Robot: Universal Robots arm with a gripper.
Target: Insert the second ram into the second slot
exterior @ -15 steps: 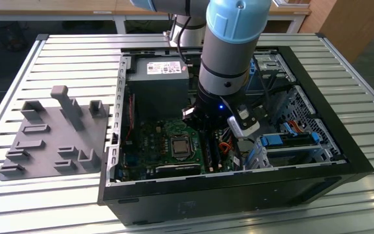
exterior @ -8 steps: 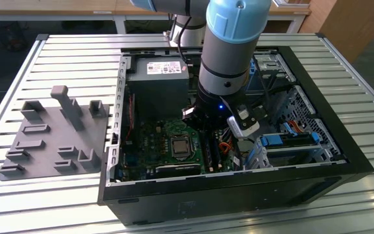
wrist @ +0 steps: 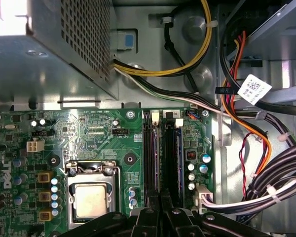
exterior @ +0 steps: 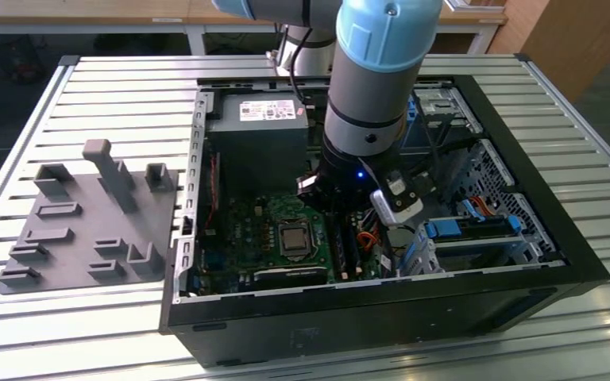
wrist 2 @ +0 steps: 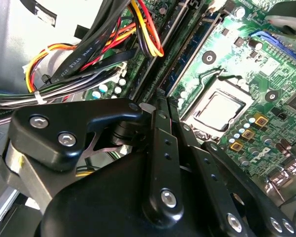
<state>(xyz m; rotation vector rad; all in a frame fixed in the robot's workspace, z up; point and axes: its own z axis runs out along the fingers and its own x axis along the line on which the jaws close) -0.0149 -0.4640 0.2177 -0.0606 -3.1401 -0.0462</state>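
Gripper [wrist: 160, 210]: low over RAM slots [wrist: 160, 153] on motherboard [exterior: 273, 230], beside CPU socket [wrist: 91, 195].
Gripper state: cannot tell open/closed.

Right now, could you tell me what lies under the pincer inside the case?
Under the pincer run the dark RAM slots, beside the processor socket. The pincer body covers the slots' near ends.

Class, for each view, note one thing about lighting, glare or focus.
Exterior view: the arm looms large and soft-edged. First wrist view: glare whitens the power supply corner. Second wrist view: the gripper linkage is dark and shadowed; the motherboard is brightly lit.
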